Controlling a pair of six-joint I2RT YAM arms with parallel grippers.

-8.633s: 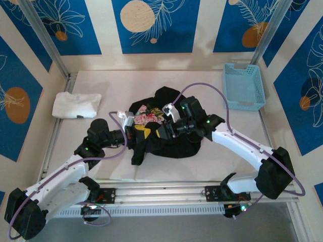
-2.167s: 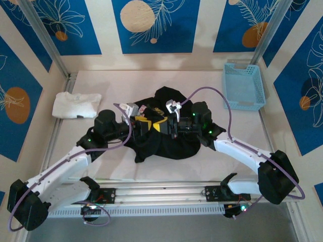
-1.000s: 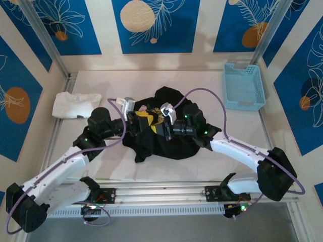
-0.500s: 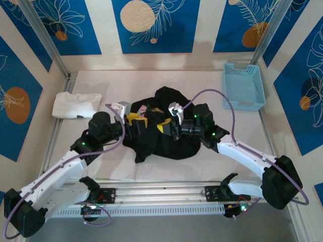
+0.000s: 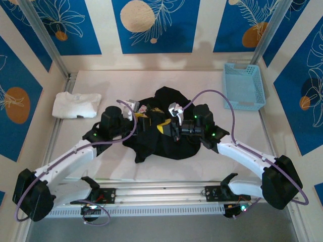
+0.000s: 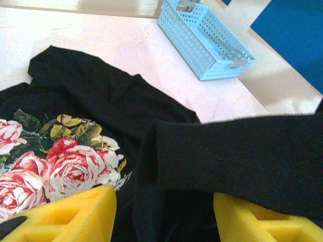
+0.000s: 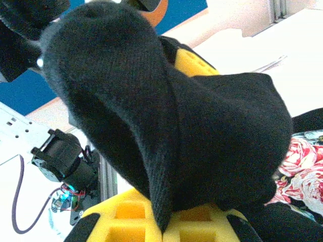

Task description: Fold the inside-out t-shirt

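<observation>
T-shirt (image 5: 162, 143): black, crumpled in a heap at mid-table between the two arms; same place as half a second ago.
Rose print (image 6: 60, 169): red and pink roses with green leaves, face-up on the cloth just beyond the left fingers; far less exposed from above than some eight seconds back.
Left gripper (image 5: 143, 121): over the heap's left part, yellow fingers (image 6: 75, 217) spread wide with nothing pinched; a black band of cloth draped across the right-hand one. Wrist shifted a little further in toward the shirt than half a second ago.
Right gripper (image 5: 168, 127): over the heap's middle, clamped on a thick raised wad of black cloth between its yellow pads (image 7: 194, 63); placed much as half a second ago.
Basket (image 5: 244, 85): light blue, at the table's far right, well apart from the shirt; unmoved.
White garment (image 5: 75, 105): folded, at the far left; unmoved.
Table (image 5: 202, 83): pale, bare around the heap.
</observation>
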